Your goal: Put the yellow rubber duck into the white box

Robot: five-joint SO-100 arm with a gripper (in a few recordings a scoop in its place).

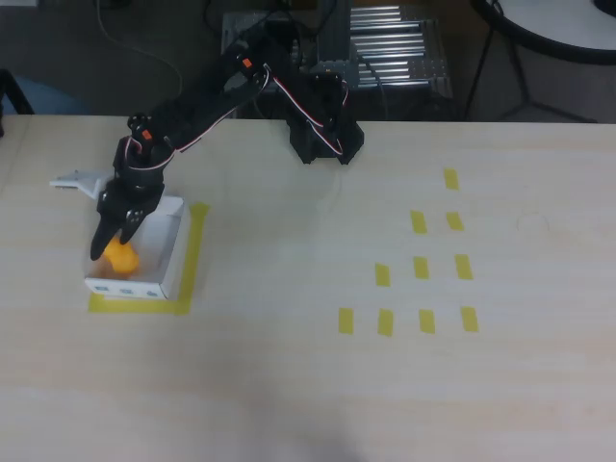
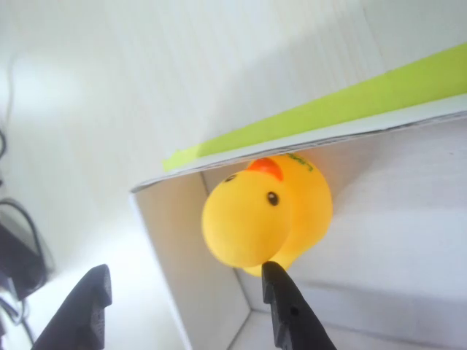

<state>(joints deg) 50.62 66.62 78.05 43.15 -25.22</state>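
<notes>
Duck [image 2: 266, 215]: lies in the box's near left corner, overhead view.
Handling: probably light, soft, smooth; pinch the round body.
Box [image 1: 171, 252]: on yellow tape [image 1: 193, 252], table's left.
Gripper [image 2: 186, 310]: fingers spread, holding nothing, just above the duck.

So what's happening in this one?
A black robot arm is reaching over the white box at the table's left side in the overhead view. The yellow rubber duck already sits inside the box against a wall. The hand hangs just above it with its fingers apart, holding nothing.
</notes>
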